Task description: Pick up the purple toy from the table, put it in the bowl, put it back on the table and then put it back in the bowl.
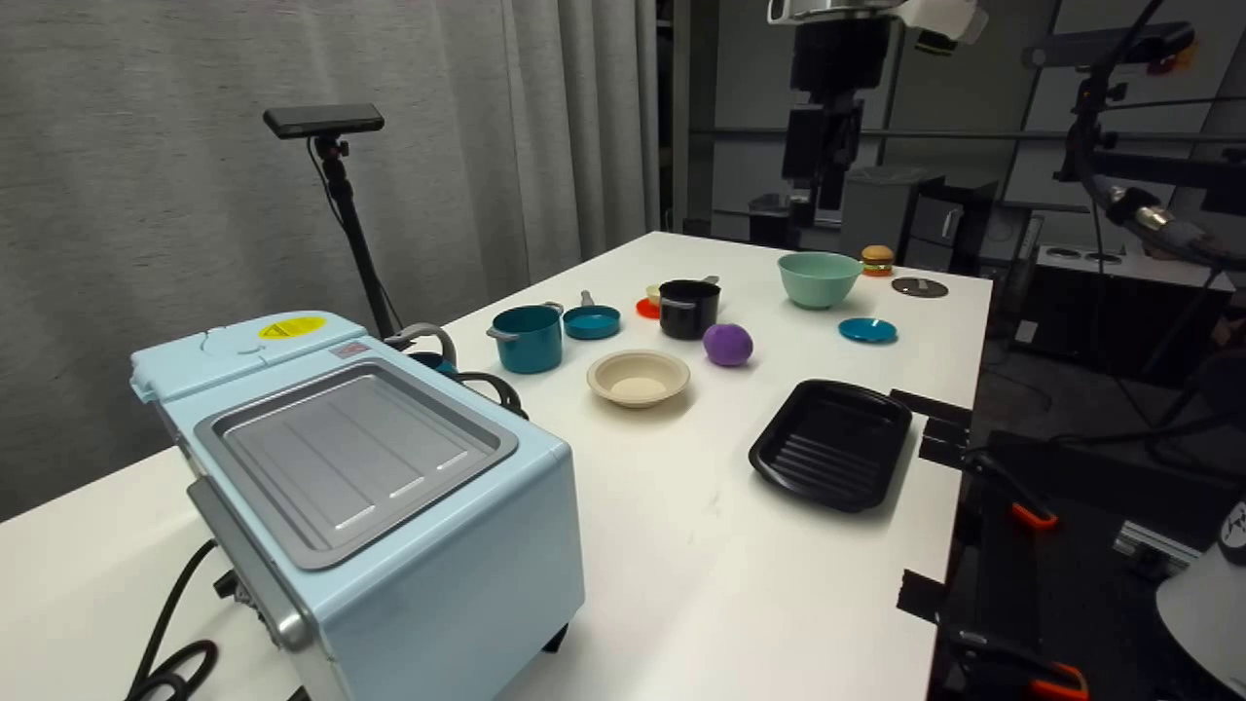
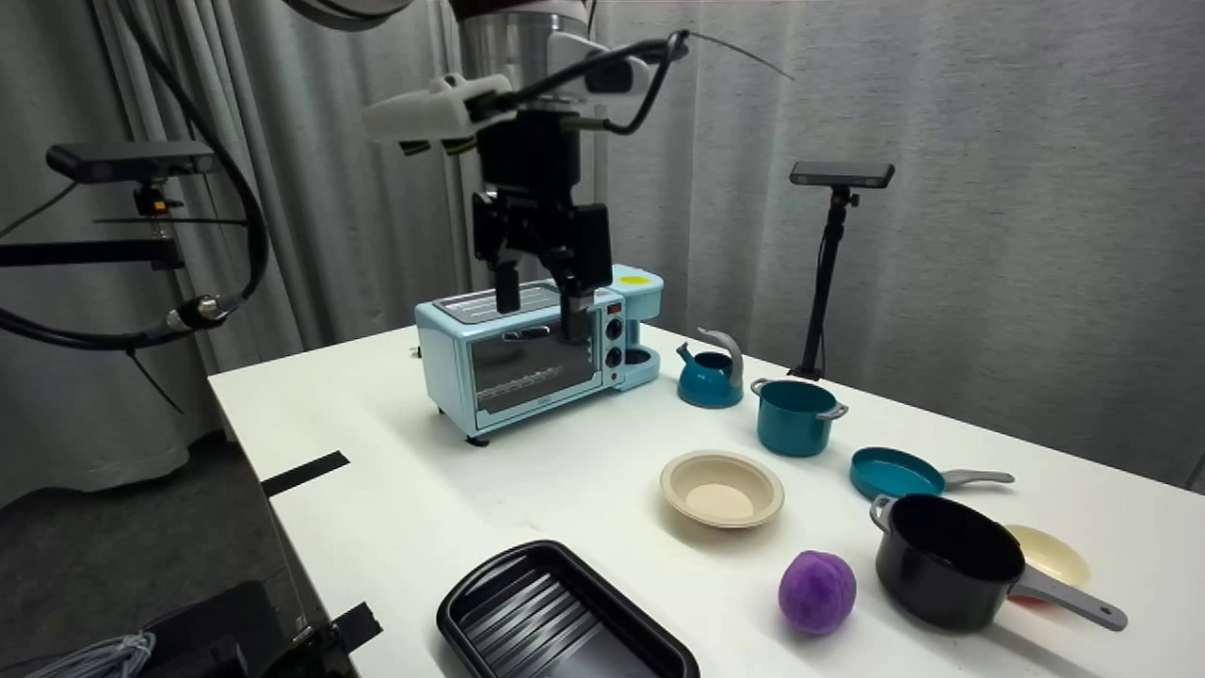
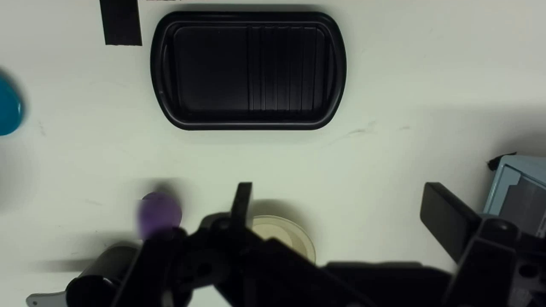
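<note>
Round purple toy (image 2: 817,592) on white table (image 2: 565,490), outside the empty shallow beige bowl (image 2: 721,502) | gripper (image 2: 540,315): spread wide, holding nothing, raised | done: unclear, likely a table stage | left: at least one pick, then final bowl placement

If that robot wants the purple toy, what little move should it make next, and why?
I'd say the pincer should shift across, jaws open, until it is above the purple toy. The pincer holds nothing, and the toy sits on the table, apart from the bowl. The wrist view shows the toy left of the open jaws, so lowering straight down would likely miss it.
</note>
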You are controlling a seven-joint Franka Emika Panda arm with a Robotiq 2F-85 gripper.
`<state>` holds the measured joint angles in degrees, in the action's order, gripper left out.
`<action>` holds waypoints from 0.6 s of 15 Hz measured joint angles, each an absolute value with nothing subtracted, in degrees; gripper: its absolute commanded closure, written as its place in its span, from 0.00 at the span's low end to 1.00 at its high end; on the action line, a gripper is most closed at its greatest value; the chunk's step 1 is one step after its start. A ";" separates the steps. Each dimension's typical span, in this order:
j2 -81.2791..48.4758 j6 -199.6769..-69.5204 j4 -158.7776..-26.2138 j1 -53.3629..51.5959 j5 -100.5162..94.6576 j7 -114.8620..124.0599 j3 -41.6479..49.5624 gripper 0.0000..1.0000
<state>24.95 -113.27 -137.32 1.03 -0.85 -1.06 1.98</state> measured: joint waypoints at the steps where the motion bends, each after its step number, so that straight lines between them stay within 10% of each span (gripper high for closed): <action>1: 22.88 -114.33 -136.12 1.06 -0.85 -1.06 2.29 0.00; 9: 4.06 -123.47 -127.28 3.27 -2.29 -1.06 4.19 0.00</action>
